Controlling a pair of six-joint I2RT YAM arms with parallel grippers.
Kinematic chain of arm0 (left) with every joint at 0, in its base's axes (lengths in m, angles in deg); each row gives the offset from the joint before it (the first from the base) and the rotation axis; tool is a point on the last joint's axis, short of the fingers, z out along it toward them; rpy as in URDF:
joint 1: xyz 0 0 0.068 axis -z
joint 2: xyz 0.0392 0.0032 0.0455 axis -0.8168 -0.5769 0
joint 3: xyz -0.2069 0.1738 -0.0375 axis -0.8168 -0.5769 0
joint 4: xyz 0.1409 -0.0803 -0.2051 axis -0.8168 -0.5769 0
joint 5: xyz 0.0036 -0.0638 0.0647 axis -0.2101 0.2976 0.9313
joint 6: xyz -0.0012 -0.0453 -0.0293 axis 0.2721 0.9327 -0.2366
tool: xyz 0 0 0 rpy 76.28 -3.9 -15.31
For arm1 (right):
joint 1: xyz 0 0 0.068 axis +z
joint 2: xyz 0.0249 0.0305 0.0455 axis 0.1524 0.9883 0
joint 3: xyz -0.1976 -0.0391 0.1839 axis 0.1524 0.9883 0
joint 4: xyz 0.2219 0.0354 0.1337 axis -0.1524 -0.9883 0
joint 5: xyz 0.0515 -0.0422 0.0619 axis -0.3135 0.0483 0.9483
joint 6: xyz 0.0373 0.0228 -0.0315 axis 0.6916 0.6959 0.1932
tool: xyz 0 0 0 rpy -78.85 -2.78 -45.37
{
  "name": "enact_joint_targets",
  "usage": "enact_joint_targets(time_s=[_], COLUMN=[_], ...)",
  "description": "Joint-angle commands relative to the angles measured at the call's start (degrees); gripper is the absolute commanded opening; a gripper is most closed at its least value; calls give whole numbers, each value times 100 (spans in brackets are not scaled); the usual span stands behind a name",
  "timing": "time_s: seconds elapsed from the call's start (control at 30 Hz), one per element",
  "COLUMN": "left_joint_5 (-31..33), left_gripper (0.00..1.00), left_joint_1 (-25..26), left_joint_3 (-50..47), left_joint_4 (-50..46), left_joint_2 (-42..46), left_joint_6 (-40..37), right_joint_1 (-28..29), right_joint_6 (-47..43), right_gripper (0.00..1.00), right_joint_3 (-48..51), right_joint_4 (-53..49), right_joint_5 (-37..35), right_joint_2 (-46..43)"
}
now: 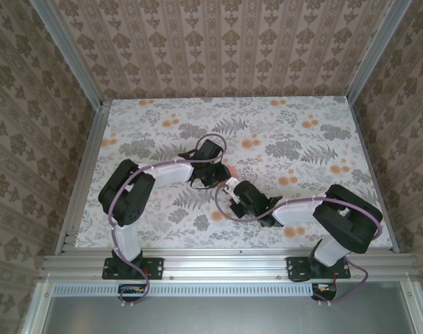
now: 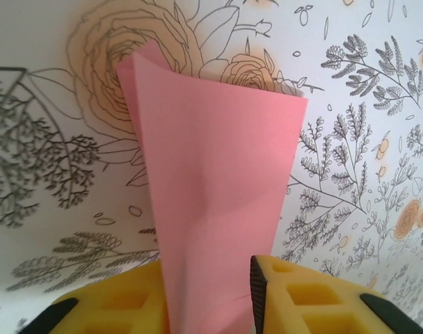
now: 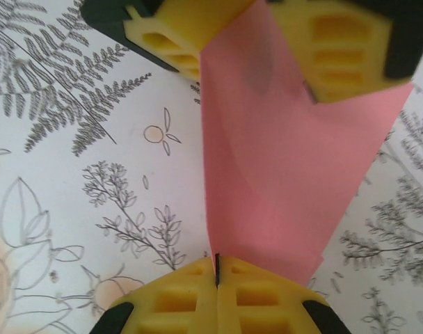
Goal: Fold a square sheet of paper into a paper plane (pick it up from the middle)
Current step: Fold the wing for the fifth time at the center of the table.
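Note:
The salmon-pink sheet of paper [image 2: 218,174], folded along a crease into a tapered shape, stands on edge above the flowered tabletop. In the top view a small pink bit of the sheet of paper [image 1: 231,171] shows between the two arms at mid-table. My left gripper [image 2: 206,270] is open, its yellow fingers [image 2: 302,299] apart with the narrow end of the paper passing between them. My right gripper [image 3: 216,268] is shut on the near edge of the paper [image 3: 281,160]. Opposite it, the left gripper [image 3: 257,80] straddles the far end. From above, the left gripper [image 1: 218,169] and right gripper [image 1: 232,186] nearly touch.
The table [image 1: 302,132] has a white cloth printed with grey ferns and orange flowers. Aluminium rails [image 1: 83,174] and patterned walls enclose it on three sides. Both arm bases [image 1: 128,264] sit at the near edge.

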Motion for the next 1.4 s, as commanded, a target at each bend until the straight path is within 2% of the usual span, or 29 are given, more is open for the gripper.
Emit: enact_joint_targets(time_s=[0.0,0.17,0.27,0.43,0.63,1.1,1.37], left_joint_5=[376,991,1218,1261,1005,364,262], left_gripper=[39,52,54,44,31,31,32], left_joint_1=[-47,-48,-28,115,324,323,249], left_joint_3=[-191,-608,-843,-959,-789,-375,-207], left_joint_4=[-302,-479,-460,-283,-117,447,599], left_joint_2=[593,1286,1622,1801,1444,619,256], left_joint_6=[-76,-94,-123,-394,-521,-578,-517], right_joint_1=[-196,-533,-798,-1185,-1349,-1691,-1763], right_joint_6=[834,1642,2214,3268,3854,4351,4398], right_gripper=[0,0,0,0,0,0,0], right_joint_3=[-101,25,218,417,425,426,312], right_joint_4=[155,516,1027,1794,1930,1628,1463], right_joint_5=[774,1707,2246,2724,2798,3047,3295], right_joint_2=[-17,-141,-104,249,558,859,832])
